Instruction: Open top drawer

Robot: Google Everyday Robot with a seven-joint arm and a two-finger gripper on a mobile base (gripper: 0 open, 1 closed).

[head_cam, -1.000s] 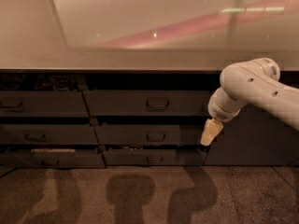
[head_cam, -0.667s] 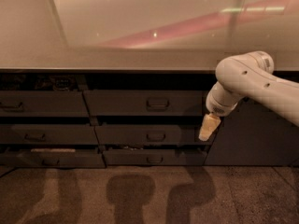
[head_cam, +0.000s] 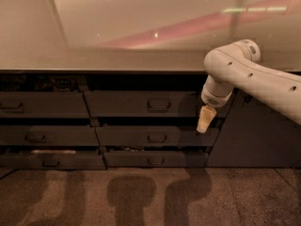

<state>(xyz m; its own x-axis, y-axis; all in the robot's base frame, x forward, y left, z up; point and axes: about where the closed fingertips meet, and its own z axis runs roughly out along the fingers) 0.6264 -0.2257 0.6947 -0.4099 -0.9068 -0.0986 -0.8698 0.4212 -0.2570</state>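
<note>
– Grey top drawer: shut, under the table, centre column. Which step?
– Approach. The hand hangs at the drawer's right end, holding nothing; its opening cannot be told. Next, I judge: move left to the loop handle and grip.

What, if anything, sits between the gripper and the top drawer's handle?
Nothing visible does. The gripper hangs by the right end of the top drawer, right of and slightly below its handle. Only bare drawer front lies between them.
</note>
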